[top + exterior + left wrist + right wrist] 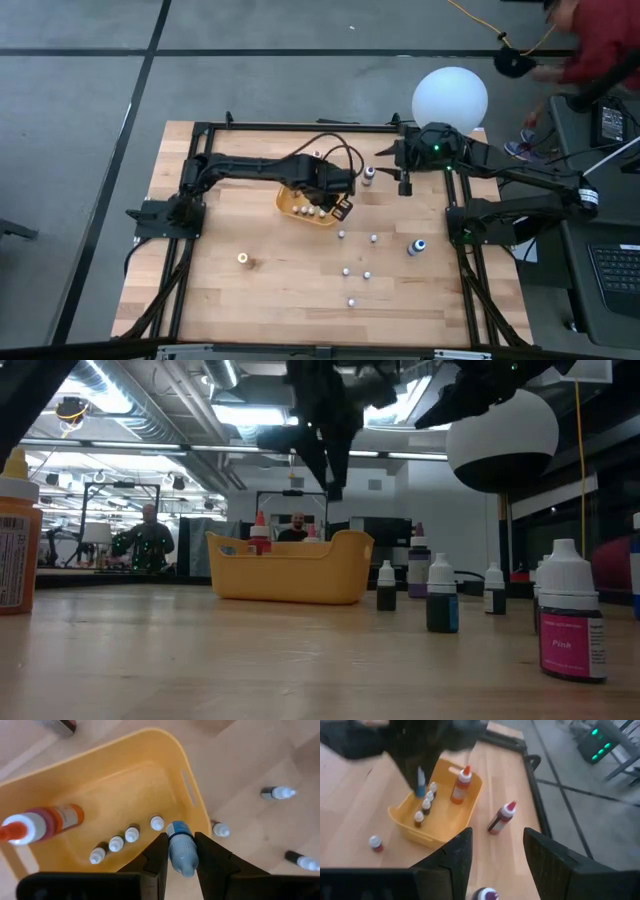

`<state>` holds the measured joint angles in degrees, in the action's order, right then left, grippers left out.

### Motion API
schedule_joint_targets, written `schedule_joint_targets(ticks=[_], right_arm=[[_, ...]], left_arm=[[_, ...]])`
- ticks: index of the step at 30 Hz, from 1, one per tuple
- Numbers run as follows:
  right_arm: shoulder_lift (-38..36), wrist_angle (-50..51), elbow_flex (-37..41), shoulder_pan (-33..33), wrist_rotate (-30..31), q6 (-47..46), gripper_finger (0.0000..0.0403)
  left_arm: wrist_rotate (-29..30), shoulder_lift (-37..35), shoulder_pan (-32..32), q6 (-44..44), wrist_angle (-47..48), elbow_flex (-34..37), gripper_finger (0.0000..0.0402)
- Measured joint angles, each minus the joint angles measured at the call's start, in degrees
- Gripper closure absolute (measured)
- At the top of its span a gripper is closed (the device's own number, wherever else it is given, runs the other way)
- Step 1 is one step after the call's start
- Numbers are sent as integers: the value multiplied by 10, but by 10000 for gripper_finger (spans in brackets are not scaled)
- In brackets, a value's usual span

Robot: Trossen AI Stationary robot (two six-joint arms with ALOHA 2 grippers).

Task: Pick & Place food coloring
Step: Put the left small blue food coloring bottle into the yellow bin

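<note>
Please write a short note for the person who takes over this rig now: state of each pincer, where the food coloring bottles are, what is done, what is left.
Left pincer: shut on a blue-labeled bottle, held over the yellow tray.
Right pincer: open, empty, waiting at the table's far right side.
Done: four small bottles and one larger red-tipped bottle are in the tray.
Left: release the held bottle, then collect the loose bottles on the table.

You are working in a robotics lab, an open industrial hall rather than a home. Look at the wooden counter [300, 290] framed by black metal rails [300, 127], standing on a grey floor [80, 100] marked with dark lines. Behind it, exposed ceiling ducts [150, 410] and strip lights [250, 415] run overhead, and a person [148, 540] stands among other equipment rigs. A laptop keyboard [612, 268] sits beside the counter.
</note>
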<state>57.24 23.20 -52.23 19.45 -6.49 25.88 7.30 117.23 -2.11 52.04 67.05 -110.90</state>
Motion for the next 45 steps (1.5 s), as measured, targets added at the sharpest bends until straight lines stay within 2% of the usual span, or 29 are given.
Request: schedule_joint_targets(ticks=[9,23,45], right_arm=[[-1,0,0,38,-16,17,226],[-1,5,0,41,-17,14,226],[-1,21,0,41,-17,15,226]], left_arm=[[-14,61,-21,-64,0,2,327],[-30,99,-49,-157,-27,3,326],[-55,137,-47,-183,-48,2,327]])
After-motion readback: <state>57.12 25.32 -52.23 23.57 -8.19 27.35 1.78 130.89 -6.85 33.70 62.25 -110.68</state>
